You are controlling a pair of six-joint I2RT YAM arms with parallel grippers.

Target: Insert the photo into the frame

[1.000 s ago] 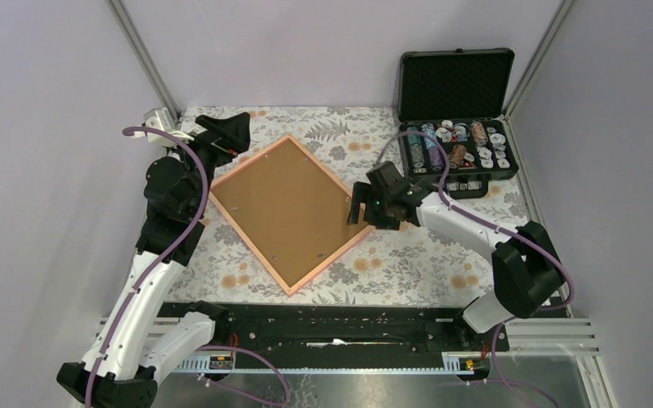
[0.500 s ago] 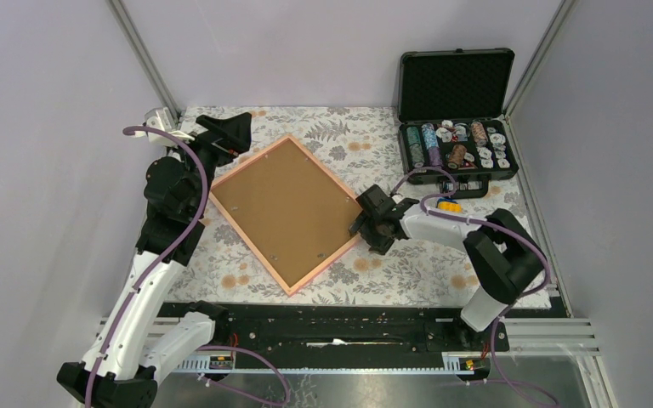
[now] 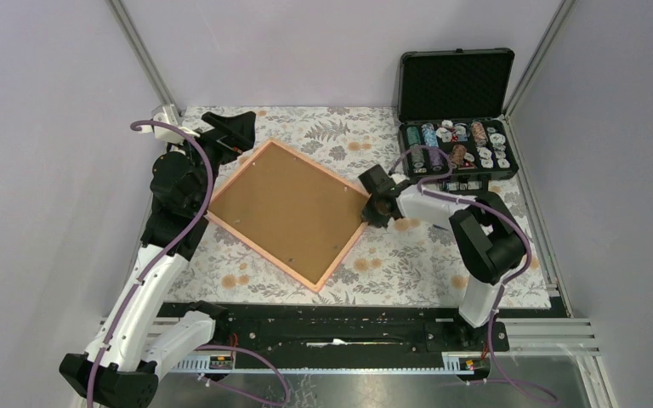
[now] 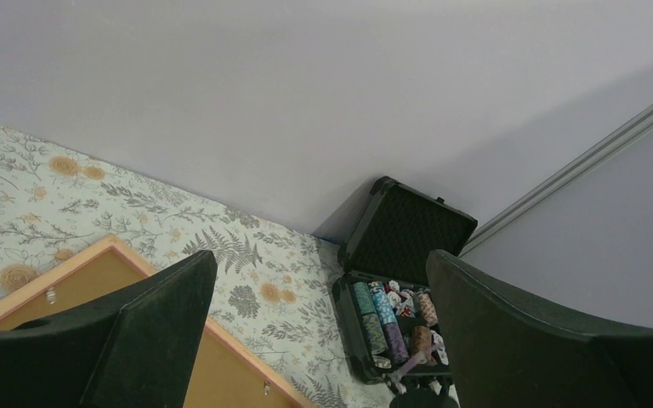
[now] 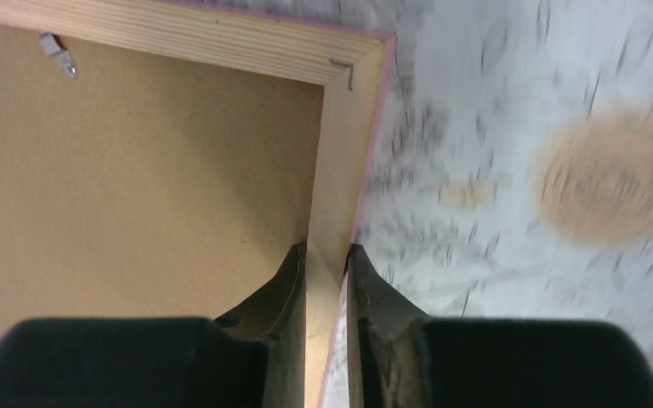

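One frame [image 3: 315, 168] rotated; right claw [image 5: 325, 253] clamped on its edge; left claw [image 4: 320, 259] apart.

I saw my right claw [image 5: 326, 259] pinching one rail of the pink-edged pale wooden frame [image 5: 344, 144] near its corner, brown fibreboard backing [image 5: 136, 187] inside, floral worktop [image 5: 510, 255] beneath.

A flowered cloth [image 3: 408, 255] covers the table; a brown board [image 3: 285, 208] lies flat on it, set cornerwise, a small metal clip [image 5: 58, 53] near its edge; at the far right corner stands a black case [image 3: 455, 83], lid upright, its tray filled with coloured chips [image 3: 479, 133]; pale lilac walls [image 3: 332, 42] stand behind; black rails [image 3: 332, 327] run along the near edge.
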